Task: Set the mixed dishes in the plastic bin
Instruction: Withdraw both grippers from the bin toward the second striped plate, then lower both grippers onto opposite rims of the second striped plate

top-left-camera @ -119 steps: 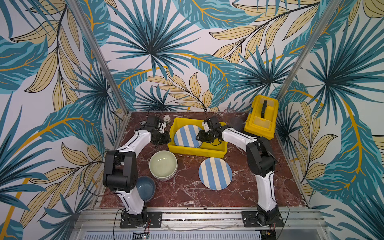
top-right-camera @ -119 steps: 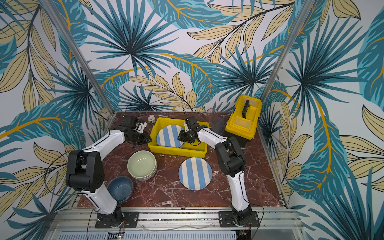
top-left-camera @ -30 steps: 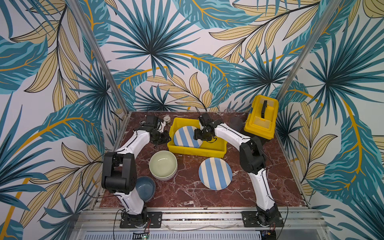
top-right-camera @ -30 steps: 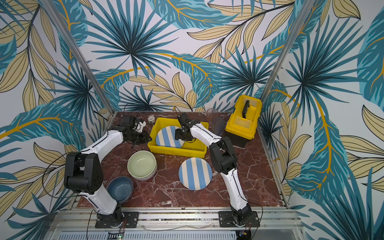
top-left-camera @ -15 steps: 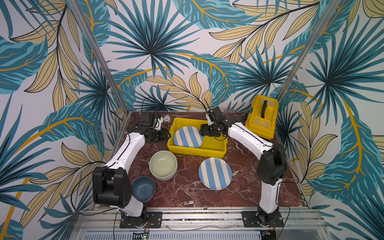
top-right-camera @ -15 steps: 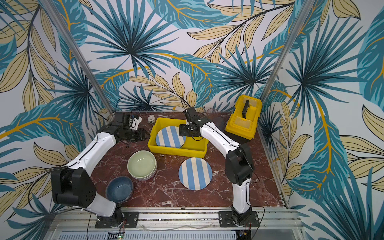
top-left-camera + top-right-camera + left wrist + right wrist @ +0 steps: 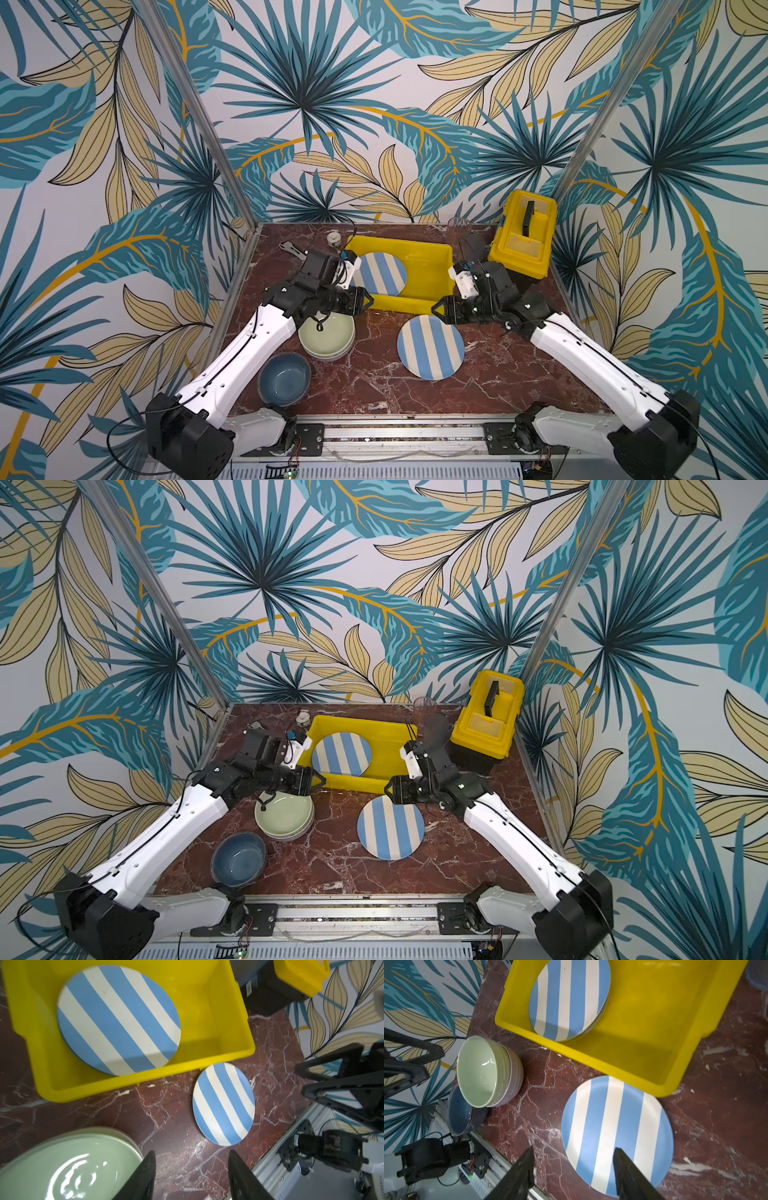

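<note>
Left gripper point(image 7: 191, 1154) and right gripper point(image 7: 574, 1150) both hang spread, empty. One striped plate point(image 7: 431, 347) lies just outside the yellow bin point(image 7: 428, 266). The left arm point(image 7: 257, 332) hides part of the green bowl point(image 7: 332, 343).

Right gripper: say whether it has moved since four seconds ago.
Yes. The right gripper withdrew from over the yellow bin, past its near wall, toward the striped plate outside.

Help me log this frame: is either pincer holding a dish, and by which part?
Nothing is held. The left pincer, near the green bowl, and the right pincer, near the loose striped plate, both stand open and empty.
</note>
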